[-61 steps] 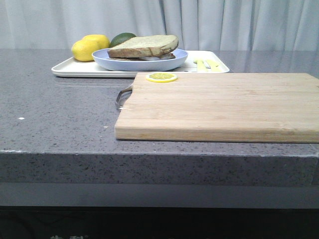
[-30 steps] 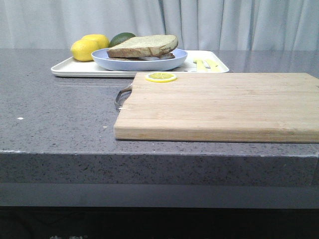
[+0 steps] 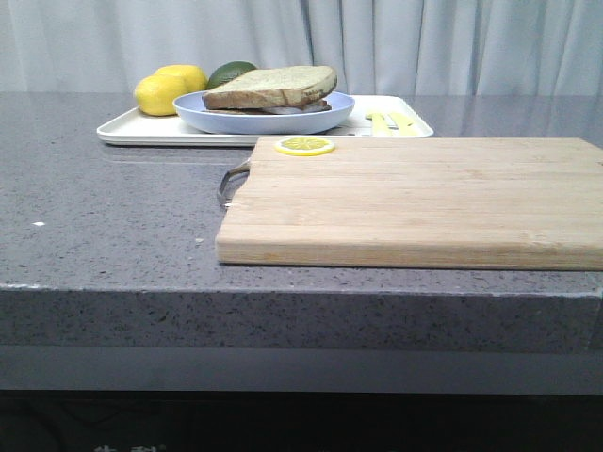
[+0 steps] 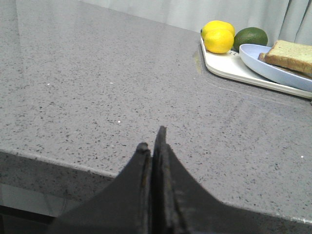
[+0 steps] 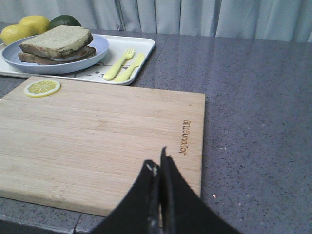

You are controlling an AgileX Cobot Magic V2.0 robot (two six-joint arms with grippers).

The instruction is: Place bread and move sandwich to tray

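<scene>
Front view is showing nothing shifting since a second ago: the sandwich (image 3: 269, 88) is sitting on its plate (image 3: 264, 117) on the tray (image 3: 141, 131), far beyond both pinched-shut grippers, left gripper (image 4: 152, 146) and right gripper (image 5: 158, 163), so the task is looking finished.

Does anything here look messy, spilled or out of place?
Nothing is spilled or broken. The one oddity is a single lemon slice lying alone on the far corner of the otherwise bare cutting board. The sandwich sits neatly on its blue plate.
</scene>
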